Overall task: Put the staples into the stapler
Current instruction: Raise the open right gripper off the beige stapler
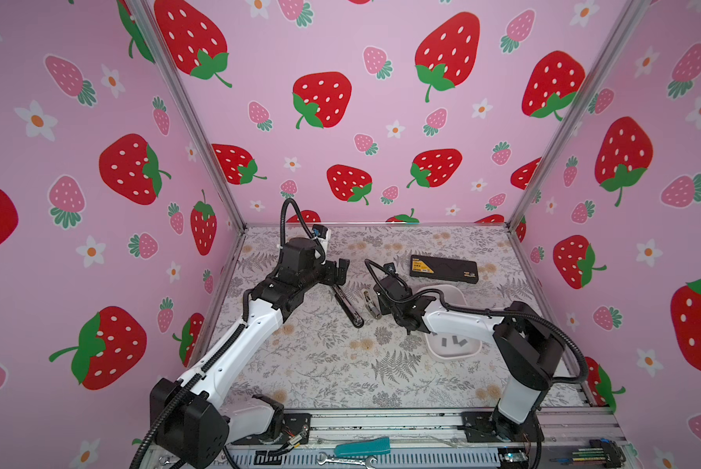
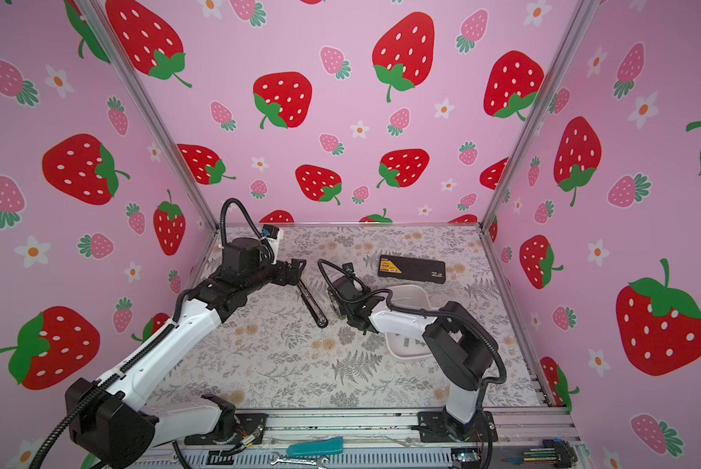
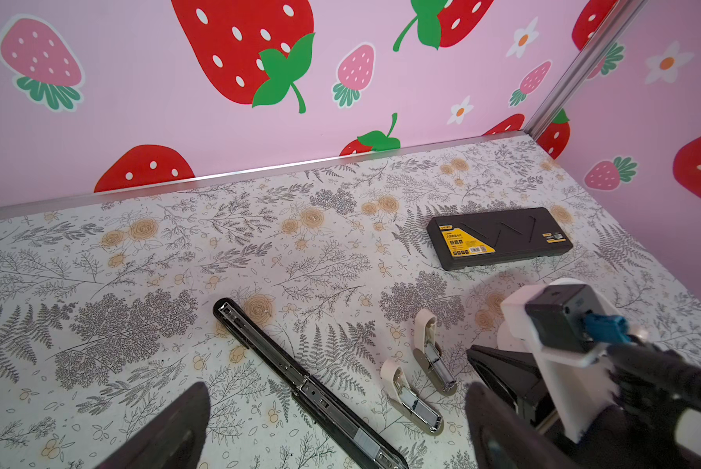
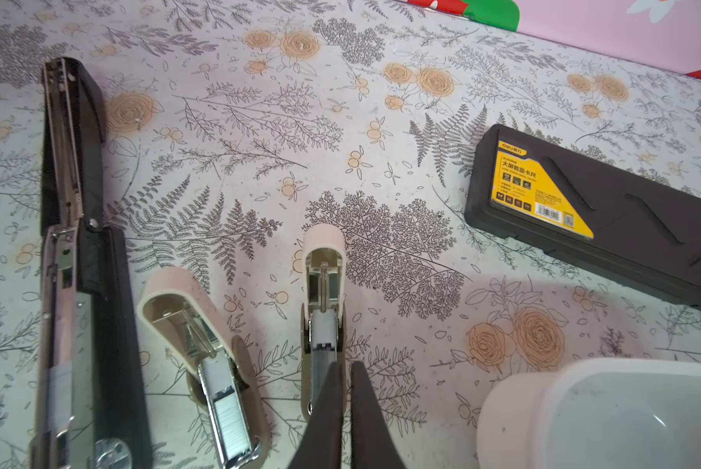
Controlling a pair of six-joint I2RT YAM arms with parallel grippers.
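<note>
My floral desk (image 1: 340, 365) bears a long black stapler (image 4: 97, 264), two cream staplers (image 4: 215, 373) laid open, a black case (image 4: 625, 219), a white tray (image 4: 511, 414).

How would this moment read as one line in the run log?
left pincer: open, over long black stapler | right pincer: shut, tips at channel of open cream stapler | staples: strips visible in white tray

One long black stapler (image 4: 91, 260), two cream staplers (image 4: 178, 300) (image 4: 323, 243), one black case (image 4: 625, 219), one white tray (image 4: 511, 410)

White arm links (image 1: 259, 325), black joints (image 1: 300, 256), ribbed cables (image 3: 665, 377), black right gripper (image 4: 345, 367).
</note>
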